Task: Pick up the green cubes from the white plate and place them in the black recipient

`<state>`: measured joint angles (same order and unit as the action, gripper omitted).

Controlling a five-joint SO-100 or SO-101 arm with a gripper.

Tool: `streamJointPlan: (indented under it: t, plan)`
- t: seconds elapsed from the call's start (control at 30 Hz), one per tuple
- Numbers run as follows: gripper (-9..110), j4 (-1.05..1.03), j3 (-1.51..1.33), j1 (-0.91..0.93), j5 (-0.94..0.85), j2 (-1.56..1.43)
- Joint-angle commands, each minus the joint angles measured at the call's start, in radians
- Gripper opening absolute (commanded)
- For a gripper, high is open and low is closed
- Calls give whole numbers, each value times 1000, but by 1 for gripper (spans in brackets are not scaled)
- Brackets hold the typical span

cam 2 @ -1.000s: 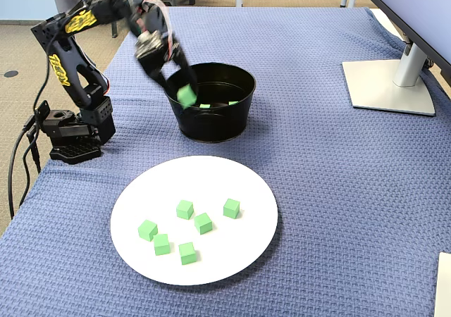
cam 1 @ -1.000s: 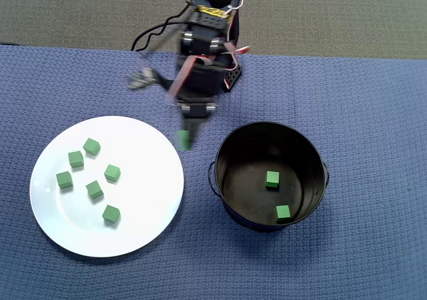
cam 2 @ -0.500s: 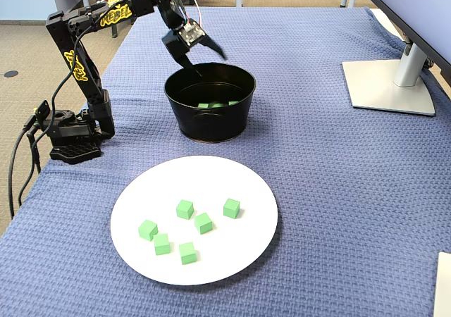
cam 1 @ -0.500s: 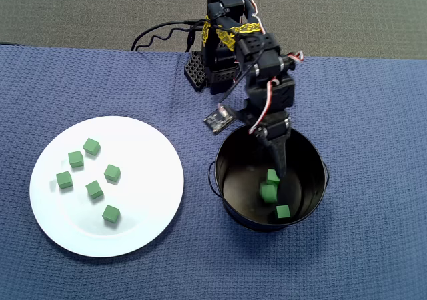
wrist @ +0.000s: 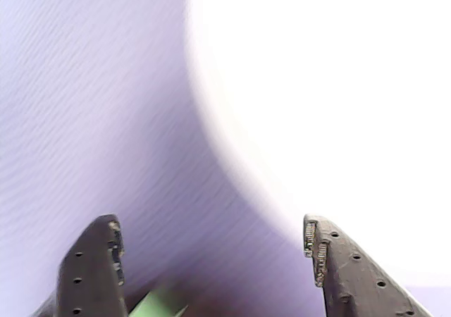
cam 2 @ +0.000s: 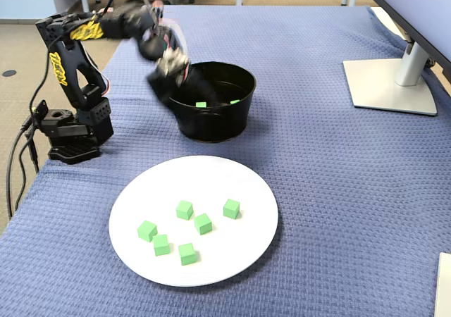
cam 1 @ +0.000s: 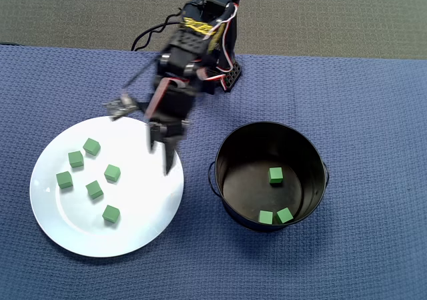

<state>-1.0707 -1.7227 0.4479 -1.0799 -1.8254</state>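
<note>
Several green cubes (cam 1: 94, 189) lie on the left half of the white plate (cam 1: 140, 200), also seen in the fixed view as cubes (cam 2: 203, 223) on the plate (cam 2: 232, 250). Three more green cubes (cam 1: 275, 175) rest on the bottom of the black recipient (cam 1: 313, 153), the pot (cam 2: 211, 123). My gripper (cam 1: 160, 153) hangs open and empty over the plate's upper right rim, motion-blurred. In the wrist view the gripper (wrist: 211, 232) is spread wide over blue cloth and the plate's edge (wrist: 317, 84). A green blur sits at that view's bottom edge; I cannot tell what it is.
A blue woven cloth (cam 2: 338, 190) covers the table. The arm's base (cam 2: 70, 137) stands at the table's left edge in the fixed view, with cables (cam 1: 150, 37) behind it. A monitor stand (cam 2: 391, 84) sits at the far right.
The gripper swung from above the pot back left to the plate's rim. The cube it carried now lies in the pot, making three there.
</note>
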Motion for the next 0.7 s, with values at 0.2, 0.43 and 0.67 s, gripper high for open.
streamJointPlan:
  t: [0.2,0.43,0.67]
  plan:
    - [24,172,-43,245,-414,86]
    - [17,18,84,195,233,207]
    - [18,-101,186,173,416,316]
